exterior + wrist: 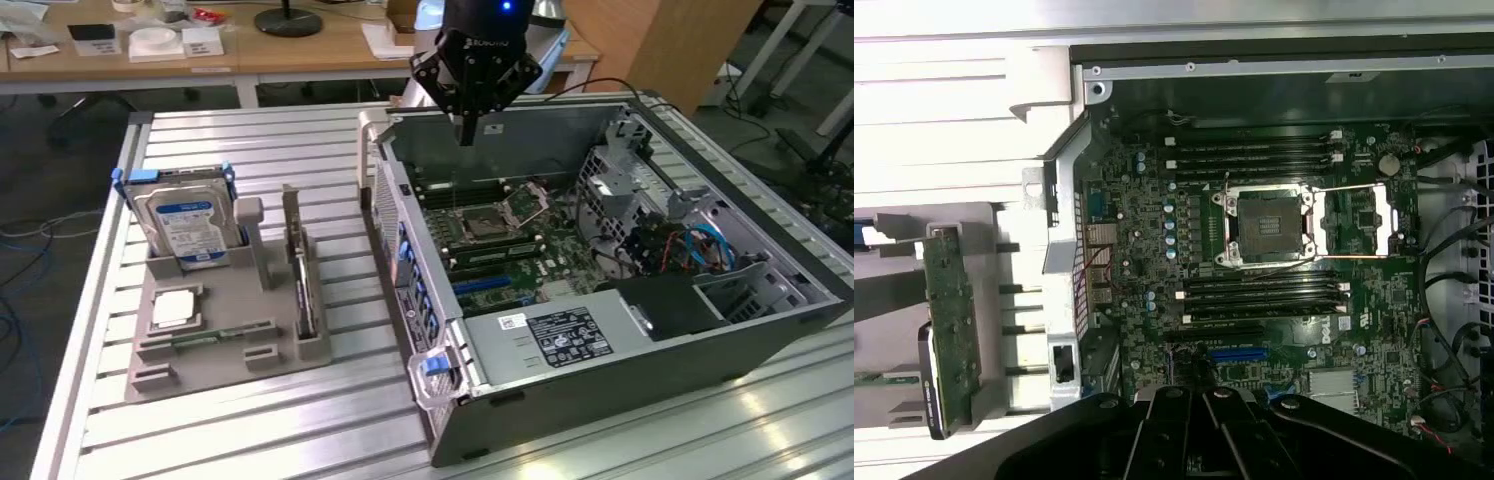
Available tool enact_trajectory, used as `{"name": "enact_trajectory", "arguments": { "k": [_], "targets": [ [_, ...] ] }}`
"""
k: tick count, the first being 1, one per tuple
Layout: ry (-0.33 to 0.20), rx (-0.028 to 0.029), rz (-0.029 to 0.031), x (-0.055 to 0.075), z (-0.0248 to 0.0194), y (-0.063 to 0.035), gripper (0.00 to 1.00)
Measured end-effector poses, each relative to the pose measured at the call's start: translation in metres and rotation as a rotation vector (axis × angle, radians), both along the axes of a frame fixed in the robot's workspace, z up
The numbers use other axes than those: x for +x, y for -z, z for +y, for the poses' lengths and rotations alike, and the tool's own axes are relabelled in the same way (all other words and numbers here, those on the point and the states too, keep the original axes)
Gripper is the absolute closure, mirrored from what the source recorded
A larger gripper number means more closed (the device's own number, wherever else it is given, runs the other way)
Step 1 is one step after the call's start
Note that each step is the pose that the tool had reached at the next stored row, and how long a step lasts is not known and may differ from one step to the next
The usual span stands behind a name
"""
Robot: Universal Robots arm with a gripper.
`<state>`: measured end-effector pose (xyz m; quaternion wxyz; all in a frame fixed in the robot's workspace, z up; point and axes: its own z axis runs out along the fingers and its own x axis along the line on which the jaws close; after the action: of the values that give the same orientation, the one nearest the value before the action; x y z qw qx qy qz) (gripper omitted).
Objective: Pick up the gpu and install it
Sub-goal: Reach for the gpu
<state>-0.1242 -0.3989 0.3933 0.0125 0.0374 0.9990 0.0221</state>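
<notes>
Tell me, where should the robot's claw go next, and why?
Probably sideways toward the gpu. The gripper hangs shut and empty over the open computer case, while the gpu stands on edge in the grey holder on the exterior view's left, untouched.

Bright glare streaks the metal table [761, 420]; the computer case [641, 380] interior is dim.
</notes>
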Motion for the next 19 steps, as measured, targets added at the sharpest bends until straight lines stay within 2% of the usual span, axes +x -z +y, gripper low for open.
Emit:
{"name": "enact_trajectory", "arguments": {
  "k": [19],
  "targets": [
    [0.0,0.0,-0.0001,-0.023,0.0,0.0,0.89]
  ]
}}
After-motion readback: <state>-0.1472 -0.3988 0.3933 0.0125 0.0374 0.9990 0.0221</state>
